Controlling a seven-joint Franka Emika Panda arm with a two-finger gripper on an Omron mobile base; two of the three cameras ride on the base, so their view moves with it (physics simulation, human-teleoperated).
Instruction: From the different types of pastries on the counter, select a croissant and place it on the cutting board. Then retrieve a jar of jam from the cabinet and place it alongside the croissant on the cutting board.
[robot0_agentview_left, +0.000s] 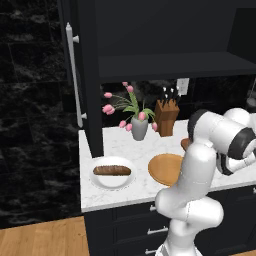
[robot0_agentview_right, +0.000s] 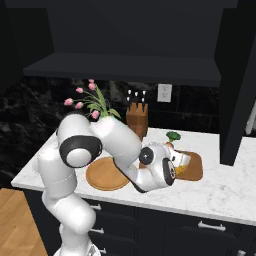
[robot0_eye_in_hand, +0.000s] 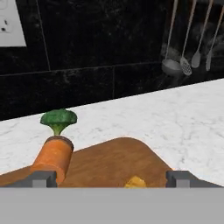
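**Jar lying on the board, croissant at the gripper's foot**

The gripper (robot0_eye_in_hand: 112, 178) sits low over the cutting board (robot0_eye_in_hand: 113, 159), its two fingertips (robot0_eye_in_hand: 43, 178) set wide apart with bare wood between them. It holds nothing. The jar (robot0_eye_in_hand: 52, 158) lies beside the left tip and looks close to it, though contact is too hard to judge from this angle. In the right base view the hand is tucked down at the board's near edge, so the jaws themselves are hidden there.

The jar is on its side rather than upright, which I take to be a tip-over on release (a guess). Its long axis runs from the near-left of the hand view up toward the backsplash, with the darker lid end pointing away from the camera at the broccoli (robot0_eye_in_hand: 58, 120) on the counter (robot0_eye_in_hand: 175, 118) just behind the board.

The croissant (robot0_eye_in_hand: 134, 181) shows as a small yellow sliver between the tips at the bottom edge, resting on the board. Too little of it is visible to tell which way its long axis runs.

Both items are on the board, so the task looks essentially done. The baguette (robot0_agentview_left: 112, 170) remains on its white plate (robot0_agentview_left: 101, 181), and the round wooden plate (robot0_agentview_left: 162, 170) lies between that and the board.
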